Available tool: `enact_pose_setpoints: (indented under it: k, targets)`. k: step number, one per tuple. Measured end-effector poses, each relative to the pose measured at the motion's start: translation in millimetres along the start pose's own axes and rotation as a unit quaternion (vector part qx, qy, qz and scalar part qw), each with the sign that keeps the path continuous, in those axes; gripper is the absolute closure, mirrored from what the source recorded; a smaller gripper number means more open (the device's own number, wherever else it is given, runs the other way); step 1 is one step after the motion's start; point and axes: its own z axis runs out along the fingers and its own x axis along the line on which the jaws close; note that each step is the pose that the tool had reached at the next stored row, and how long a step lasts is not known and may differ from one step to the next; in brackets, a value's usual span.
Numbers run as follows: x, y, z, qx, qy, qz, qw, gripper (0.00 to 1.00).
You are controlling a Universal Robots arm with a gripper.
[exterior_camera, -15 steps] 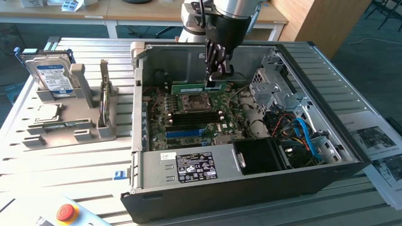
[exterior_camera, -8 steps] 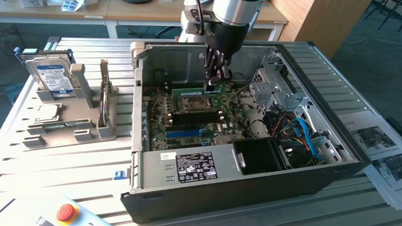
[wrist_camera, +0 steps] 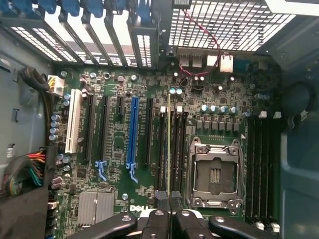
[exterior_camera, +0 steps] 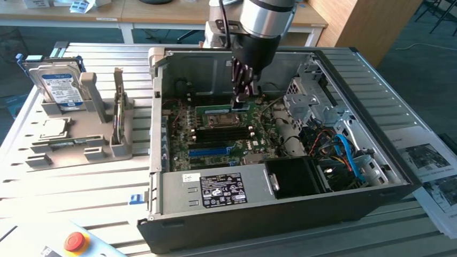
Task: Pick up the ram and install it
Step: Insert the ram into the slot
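The ram (wrist_camera: 169, 149) is hanging edge-on right over the black DIMM slots (wrist_camera: 162, 149) beside the empty CPU socket (wrist_camera: 217, 174), inside the open PC case (exterior_camera: 236, 225) — and this is where I'd be getting nervous. If the stick is sitting even slightly tilted or off the slot's line, I reckon it's going to be landing on a slot wall instead of dropping in. Pushing then would be flexing the motherboard (wrist_camera: 114, 199) or skidding the stick out of the grip. A notch not lining up or end latches being shut could be jamming it too — can't tell either from here, nor whether it's touching the slot yet. With the socket lying just beside, a slip that way would be ugly.

Grip-wise, the claw (wrist_camera: 171, 215) is clenching the ram, with the stick running out from between the fingers along the line of the slots. A second similar stick (exterior_camera: 117, 110) is standing in a grey holder (exterior_camera: 78, 152) on the bench (exterior_camera: 85, 187), well apart from the case.
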Motion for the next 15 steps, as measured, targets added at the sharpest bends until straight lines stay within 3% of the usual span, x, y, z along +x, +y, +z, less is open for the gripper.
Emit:
enact_pose_setpoints:
  k: [11, 15]
  targets:
    - [0.1, -1.0, 19.9, 0.0018, -0.0003, 0.004, 1.0, 0.88]
    - [0.1, -1.1, 20.9, 0.0019, -0.0002, 0.005, 1.0, 0.88]
